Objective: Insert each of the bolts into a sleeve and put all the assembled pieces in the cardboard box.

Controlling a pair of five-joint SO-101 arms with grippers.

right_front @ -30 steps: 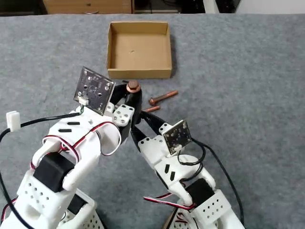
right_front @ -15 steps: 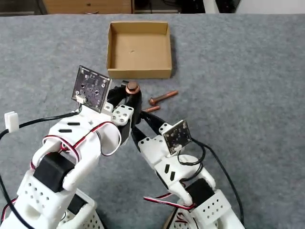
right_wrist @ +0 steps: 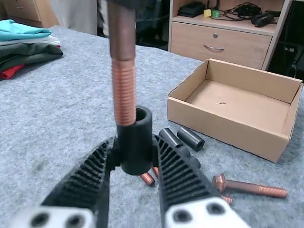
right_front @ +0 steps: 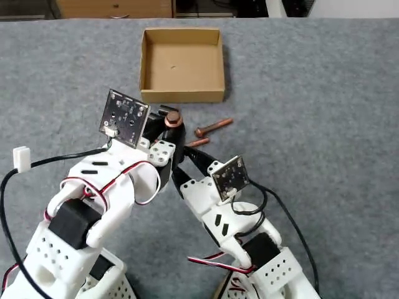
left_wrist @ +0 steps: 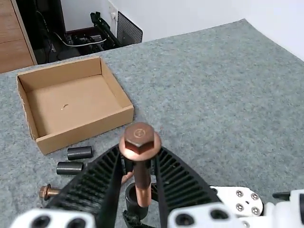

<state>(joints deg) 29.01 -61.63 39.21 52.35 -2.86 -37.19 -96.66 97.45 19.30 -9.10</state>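
We have the left gripper clamped on the copper hex-head bolt, upright and head up, just in front of the open brown cardboard box. The right gripper grips the short black cylindrical sleeve directly beneath, the threaded tip still just above its mouth, not yet in. To finish cleanly, we should bring both axes in line, lower the bolt slowly, and loosen neither grip until the head seats. Spare copper bolts and black sleeves lie by the box's front wall.
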